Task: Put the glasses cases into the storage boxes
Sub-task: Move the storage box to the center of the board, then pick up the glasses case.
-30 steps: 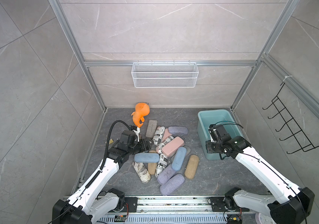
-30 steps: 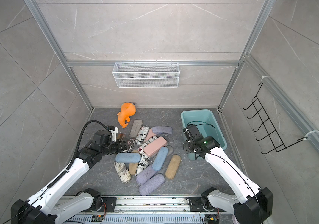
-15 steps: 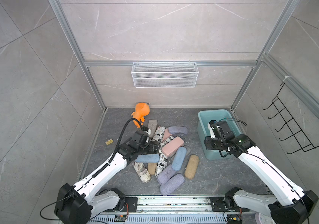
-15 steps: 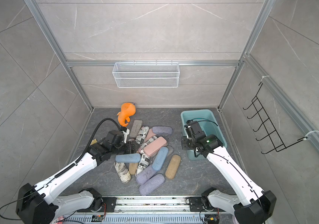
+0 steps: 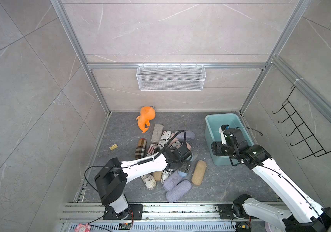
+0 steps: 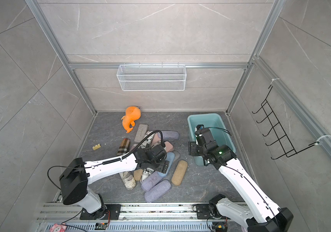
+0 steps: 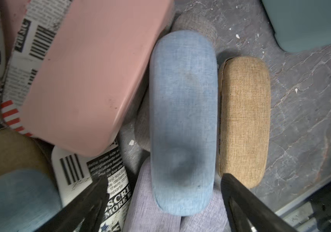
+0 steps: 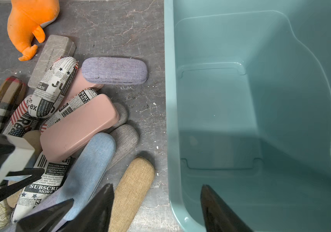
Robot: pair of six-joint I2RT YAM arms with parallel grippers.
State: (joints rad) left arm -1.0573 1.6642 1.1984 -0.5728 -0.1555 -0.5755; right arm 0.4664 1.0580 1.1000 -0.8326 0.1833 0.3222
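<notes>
Blue woven fabric, a little worn and darkened at one end, covers the oblong glasses case [image 7: 182, 120] lying between the spread jaws of the left gripper [image 7: 163, 177], which stands wide and grips nothing. A tan burlap case [image 7: 245, 120] lies just beside one long side, a smooth pink case [image 7: 92, 76] is at the other side, and a lilac case [image 7: 152, 217] is under the end nearest the gripper. The right gripper [image 8: 156, 186], also open and holding nothing, hangs over the side wall of the teal storage tub [image 8: 169, 120].
</notes>
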